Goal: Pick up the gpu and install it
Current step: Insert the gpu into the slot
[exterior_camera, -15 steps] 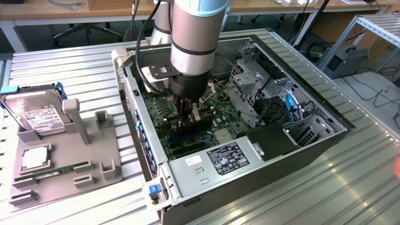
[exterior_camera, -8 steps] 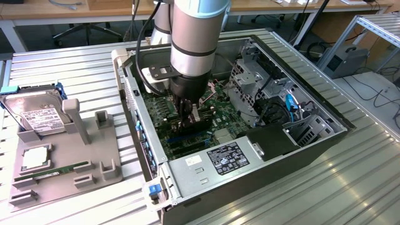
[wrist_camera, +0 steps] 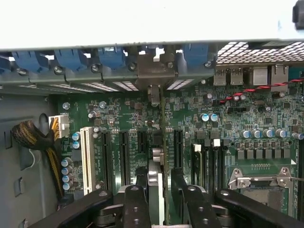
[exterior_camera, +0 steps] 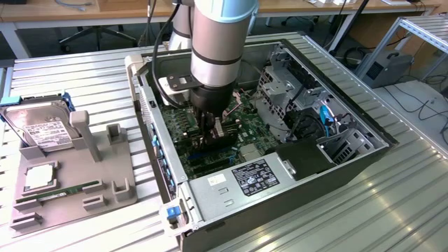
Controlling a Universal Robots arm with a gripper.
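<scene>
Even overhead light fills the exterior view, with soft glare streaking the ribbed metal surface (exterior_camera: 364,210) and shadow pooling inside the computer case (exterior_camera: 294,163). In the wrist view the case wall (wrist_camera: 142,19) blows out white, while the motherboard (wrist_camera: 256,123) stays dim but sharp.

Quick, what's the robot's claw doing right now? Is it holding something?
Gripper: its fingers sit on either side of the thin flat dark gpu card, standing edge-on over the green motherboard; whether it grips cannot be told.
</scene>
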